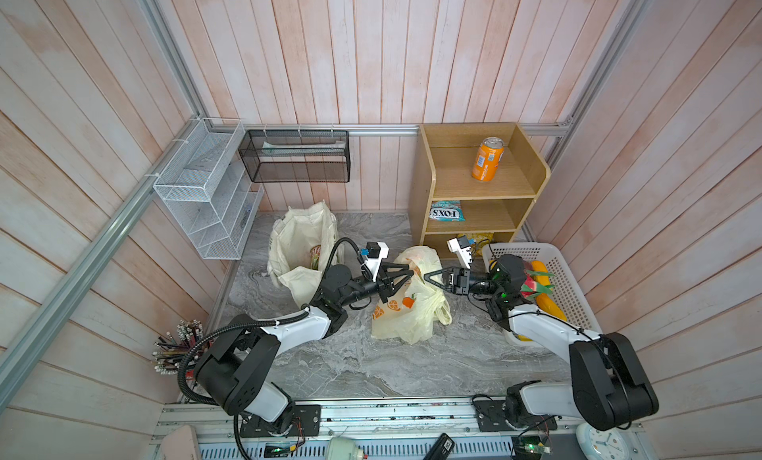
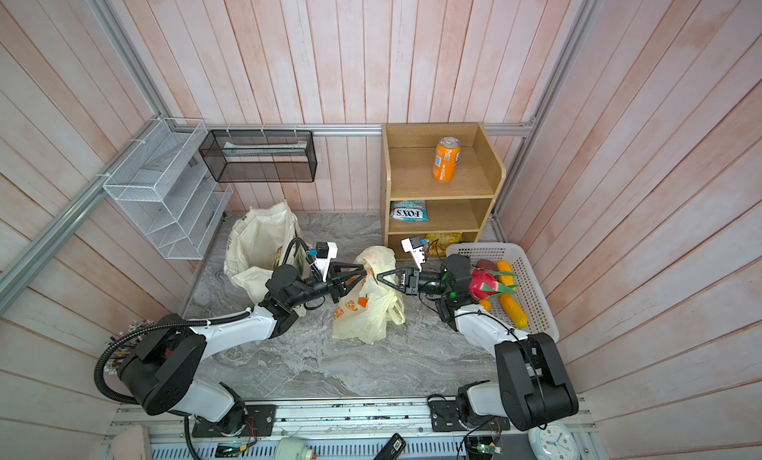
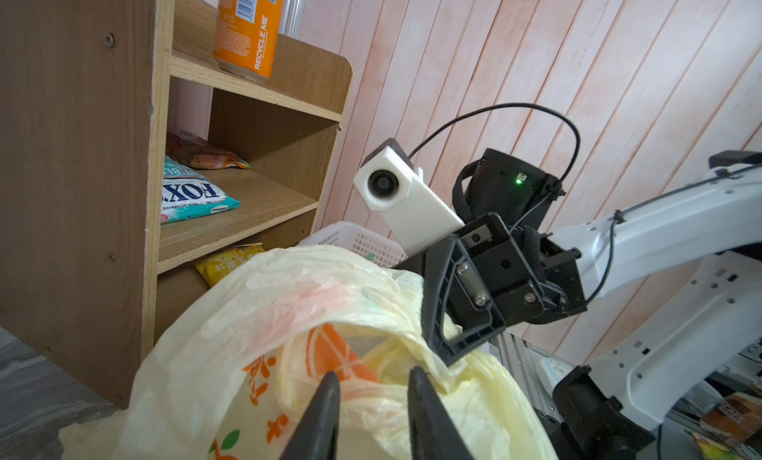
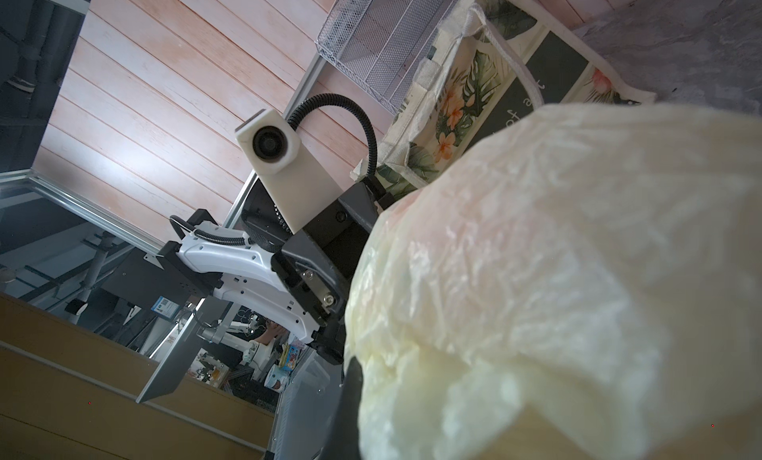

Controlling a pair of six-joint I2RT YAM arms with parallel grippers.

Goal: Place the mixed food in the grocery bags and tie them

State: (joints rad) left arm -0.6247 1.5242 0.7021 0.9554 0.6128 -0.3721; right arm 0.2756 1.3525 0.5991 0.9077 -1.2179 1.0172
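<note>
Bag: plastic bag (image 1: 406, 309) with orange fruit print, centre of both top views, slumped on marble tabletop (image 1: 350, 367), top bunched.
Left gripper (image 1: 406, 275): at bag top from left; jaws a little apart with nothing pinched between them.
Right gripper (image 1: 429, 277): jaws together at bag top from right; whether film is caught, cannot tell.
Tote (image 1: 299, 247): upper left of bag, open.
Basket (image 1: 573, 297): right, toy fruit left.
Step guess: tying handles.
Tip: grip each loop firmly, pull apart evenly, cross low over the load, avoid tearing thin film.
</note>
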